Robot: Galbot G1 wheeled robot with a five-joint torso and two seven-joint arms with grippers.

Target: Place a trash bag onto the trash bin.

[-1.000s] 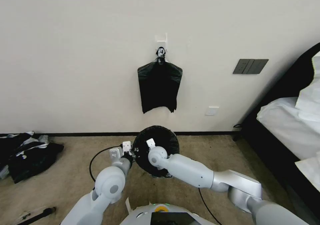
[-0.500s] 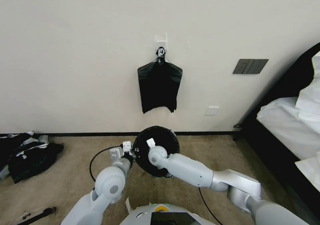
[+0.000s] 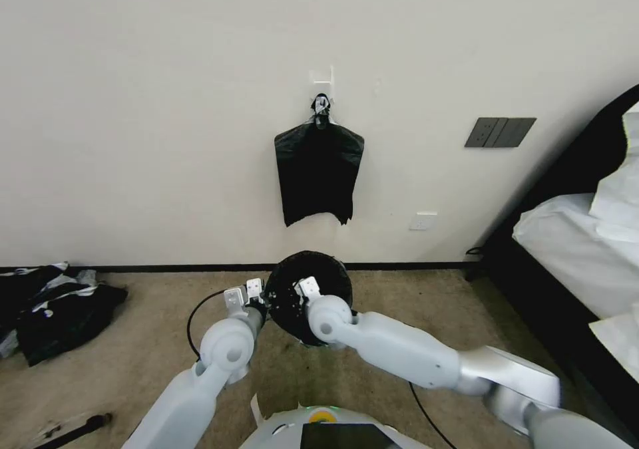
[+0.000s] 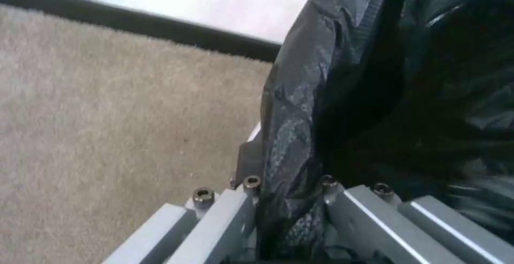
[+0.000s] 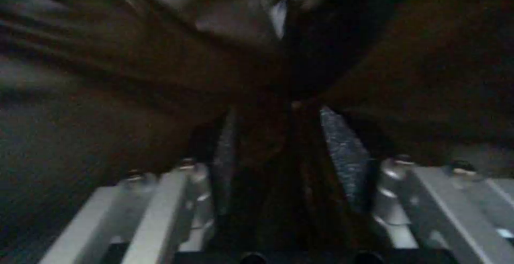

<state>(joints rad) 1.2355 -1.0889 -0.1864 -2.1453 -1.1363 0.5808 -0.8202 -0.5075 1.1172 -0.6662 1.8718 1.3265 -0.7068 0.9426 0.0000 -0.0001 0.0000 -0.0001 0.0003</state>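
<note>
On my left wrist camera the left gripper [image 4: 286, 211] has its grey metal fingers [image 4: 230, 215] pinched on a fold of the trash bag [image 4: 343, 95], a thin, glossy, wrinkled black film. The right gripper [image 5: 278, 163] is opening, letting go of the dark film (this view is very dim). From the head view the left gripper sits at the left rim and the right one inside the round opening, where the bag [image 3: 309, 289] covers the trash bin. Below is beige short-pile carpet [image 3: 413, 302]; behind, a plain cream wall [image 3: 166, 103] with a flat bundle of black bags [image 3: 318, 176] on a hook.
</note>
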